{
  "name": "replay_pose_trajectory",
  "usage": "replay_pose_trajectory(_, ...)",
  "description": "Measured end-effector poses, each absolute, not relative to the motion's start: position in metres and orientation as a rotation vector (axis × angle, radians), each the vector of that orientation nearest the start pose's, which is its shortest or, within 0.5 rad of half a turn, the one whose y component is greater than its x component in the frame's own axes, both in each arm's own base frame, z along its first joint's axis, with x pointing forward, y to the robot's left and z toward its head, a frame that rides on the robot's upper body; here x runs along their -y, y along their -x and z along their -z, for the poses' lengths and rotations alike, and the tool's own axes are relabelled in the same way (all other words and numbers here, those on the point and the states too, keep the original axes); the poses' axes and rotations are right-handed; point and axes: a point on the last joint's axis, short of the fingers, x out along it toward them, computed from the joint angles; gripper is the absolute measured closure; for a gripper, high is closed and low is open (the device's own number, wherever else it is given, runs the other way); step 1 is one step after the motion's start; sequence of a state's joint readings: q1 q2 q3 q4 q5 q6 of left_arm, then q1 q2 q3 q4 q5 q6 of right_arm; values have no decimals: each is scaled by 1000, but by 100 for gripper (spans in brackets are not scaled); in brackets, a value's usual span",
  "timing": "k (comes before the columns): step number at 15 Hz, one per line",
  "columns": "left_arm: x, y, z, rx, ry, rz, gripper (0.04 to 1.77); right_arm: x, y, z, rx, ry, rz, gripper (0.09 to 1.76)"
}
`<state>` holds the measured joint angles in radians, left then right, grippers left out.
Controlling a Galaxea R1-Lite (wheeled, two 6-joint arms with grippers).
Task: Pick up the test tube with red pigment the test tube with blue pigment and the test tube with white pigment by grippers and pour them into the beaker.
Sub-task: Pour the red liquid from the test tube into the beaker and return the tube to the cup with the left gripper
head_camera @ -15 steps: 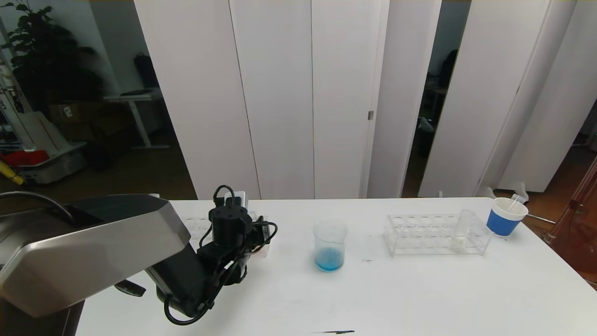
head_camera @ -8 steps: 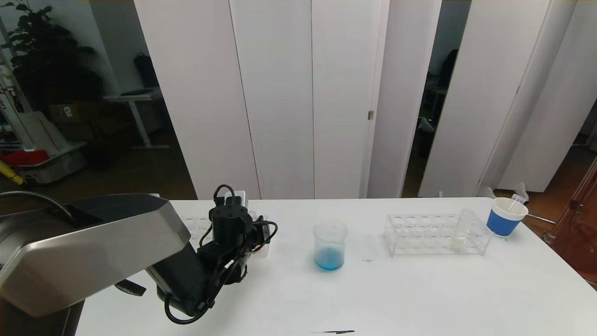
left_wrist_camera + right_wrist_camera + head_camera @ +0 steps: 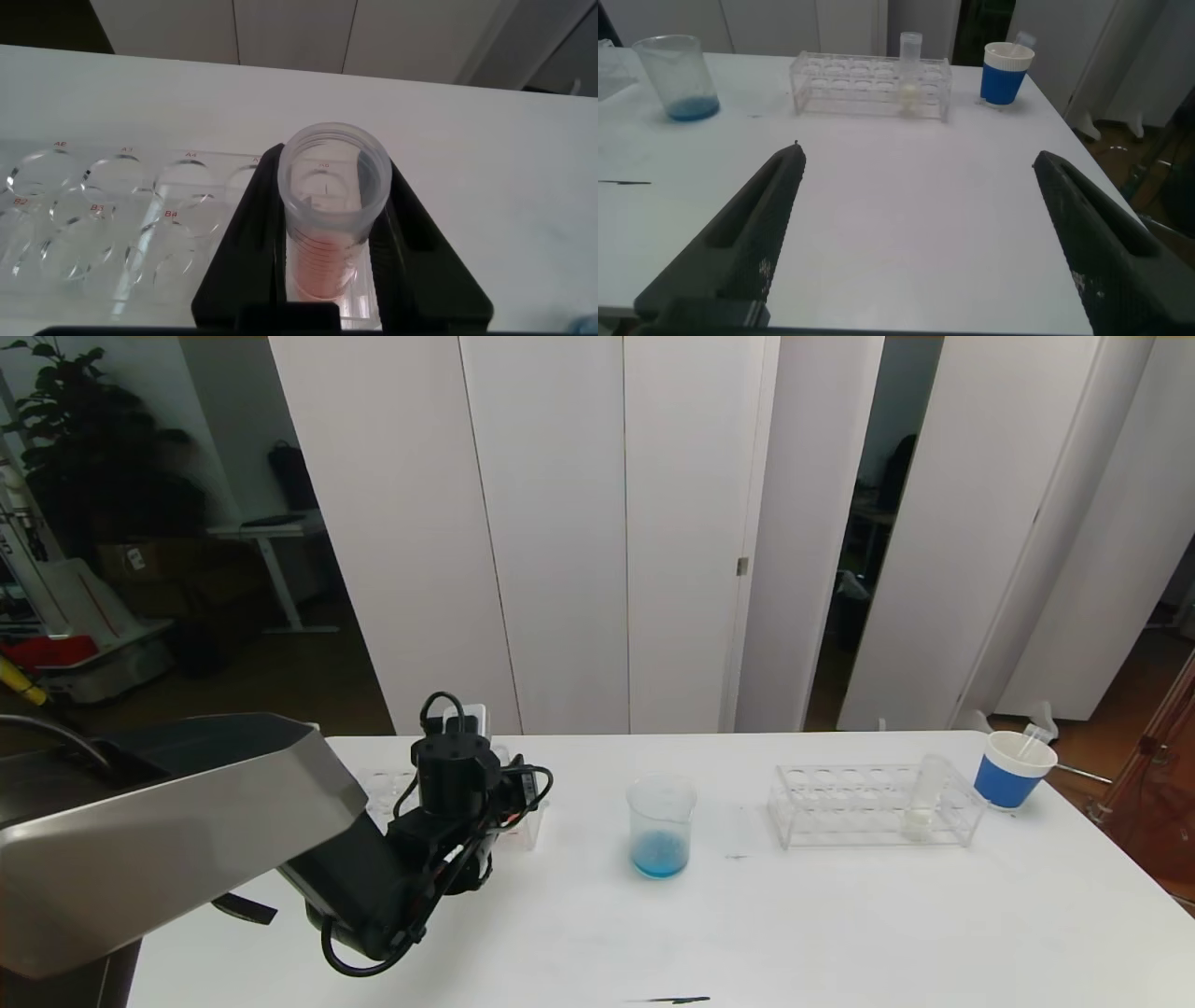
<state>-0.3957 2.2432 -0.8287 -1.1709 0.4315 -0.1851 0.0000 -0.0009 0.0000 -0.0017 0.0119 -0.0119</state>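
Beside rack [image 3: 103, 196] wells marked "B4", left gripper [image 3: 327, 233] clamps red-pigment tube [image 3: 329, 219].

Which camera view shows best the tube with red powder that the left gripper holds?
The left wrist view: the red tube stands upright between the left gripper's fingers, with its open mouth and the red powder clear. In the head view the gripper's black body hides the tube. The right wrist view does not show it.

**Count on the worktop**

You have one beaker [image 3: 661, 826], two clear racks [image 3: 876, 805] [image 3: 103, 219], two test tubes, one white-tipped [image 3: 924, 799] and one red-tipped [image 3: 329, 219], and one blue cup [image 3: 1011, 770].
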Motion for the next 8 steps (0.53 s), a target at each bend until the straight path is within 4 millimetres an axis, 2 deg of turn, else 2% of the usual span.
replay_pose_trajectory(5,141,-350,-74,-215,75,-49,123,0,23,-76,3,12,-11,10)
replay_pose_trajectory(8,142,-340,-97,-192,56,-33,123,0,23,-76,3,12,-11,10)
